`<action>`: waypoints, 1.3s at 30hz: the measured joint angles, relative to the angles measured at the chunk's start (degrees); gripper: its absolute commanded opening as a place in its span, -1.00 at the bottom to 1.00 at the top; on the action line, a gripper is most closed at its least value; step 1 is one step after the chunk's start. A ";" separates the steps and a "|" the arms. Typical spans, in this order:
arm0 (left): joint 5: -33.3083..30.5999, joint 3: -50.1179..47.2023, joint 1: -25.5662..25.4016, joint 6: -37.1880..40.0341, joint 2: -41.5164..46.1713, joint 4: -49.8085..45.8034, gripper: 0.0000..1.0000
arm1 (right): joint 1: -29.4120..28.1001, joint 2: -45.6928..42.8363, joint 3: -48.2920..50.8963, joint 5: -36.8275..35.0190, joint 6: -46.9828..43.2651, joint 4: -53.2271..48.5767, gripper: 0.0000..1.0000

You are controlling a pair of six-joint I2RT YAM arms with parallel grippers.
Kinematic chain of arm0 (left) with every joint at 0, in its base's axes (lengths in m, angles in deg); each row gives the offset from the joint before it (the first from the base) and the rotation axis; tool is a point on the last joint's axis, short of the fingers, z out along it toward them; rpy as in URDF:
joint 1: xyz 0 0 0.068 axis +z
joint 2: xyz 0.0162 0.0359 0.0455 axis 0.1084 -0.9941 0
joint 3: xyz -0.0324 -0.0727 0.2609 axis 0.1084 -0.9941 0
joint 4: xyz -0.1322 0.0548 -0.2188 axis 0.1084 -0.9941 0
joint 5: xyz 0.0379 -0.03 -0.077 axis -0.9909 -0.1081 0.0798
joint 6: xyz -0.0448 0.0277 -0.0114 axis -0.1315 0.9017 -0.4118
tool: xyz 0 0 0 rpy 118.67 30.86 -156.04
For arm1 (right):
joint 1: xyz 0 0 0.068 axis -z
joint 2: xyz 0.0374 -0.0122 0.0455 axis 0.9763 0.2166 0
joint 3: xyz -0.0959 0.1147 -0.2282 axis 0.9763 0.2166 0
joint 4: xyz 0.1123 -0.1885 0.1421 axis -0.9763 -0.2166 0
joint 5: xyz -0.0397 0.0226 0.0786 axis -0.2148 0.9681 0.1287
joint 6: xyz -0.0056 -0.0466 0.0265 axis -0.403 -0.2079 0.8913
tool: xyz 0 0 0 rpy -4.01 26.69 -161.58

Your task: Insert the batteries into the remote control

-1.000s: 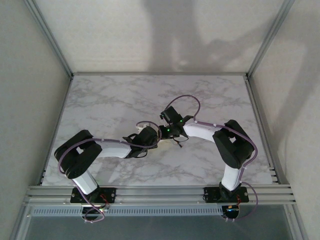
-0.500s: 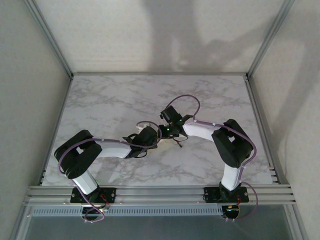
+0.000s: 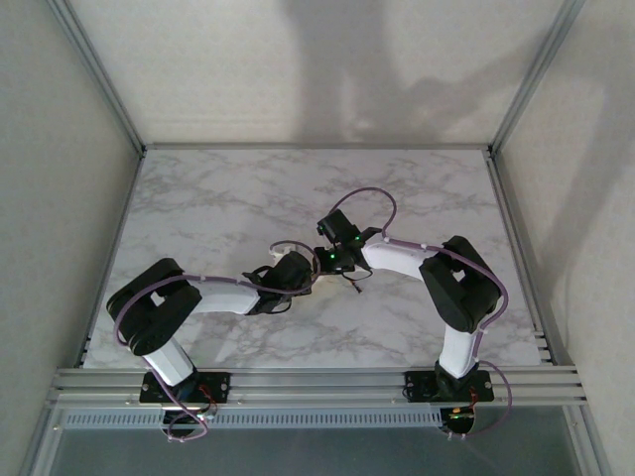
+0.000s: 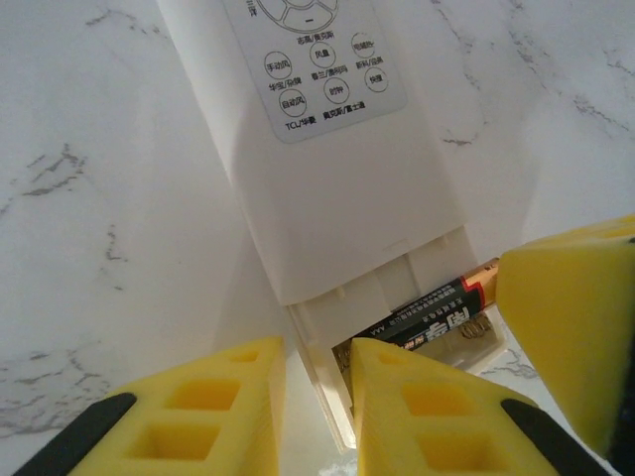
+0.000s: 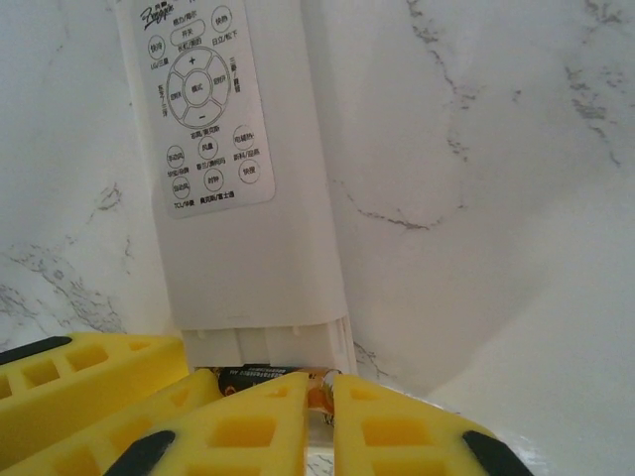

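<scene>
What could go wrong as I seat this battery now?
The battery lies askew in the open end of the remote; pressing now may jam it or flip it out. The left gripper and right gripper crowd that same end, so they might knock each other or shove the remote sideways.

Your left arm (image 3: 226, 294) and right arm (image 3: 402, 260) reach inward, wrists nearly meeting. The left gripper (image 4: 317, 359) and right gripper (image 5: 329, 385) angle down, fingers (image 5: 397, 431) narrowly parted.
</scene>
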 measured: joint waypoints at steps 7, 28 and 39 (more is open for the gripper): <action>-0.02 -0.66 0.02 0.24 0.09 1.20 -0.54 | 0.33 0.63 -0.35 1.97 1.60 0.11 -0.75; -0.46 -1.09 0.02 0.37 0.50 1.27 -0.55 | 0.26 0.61 -0.35 1.22 0.63 0.52 -0.50; -0.46 -1.11 0.02 0.37 0.50 1.25 -0.55 | 0.26 0.61 -0.35 0.76 -0.24 0.48 -0.57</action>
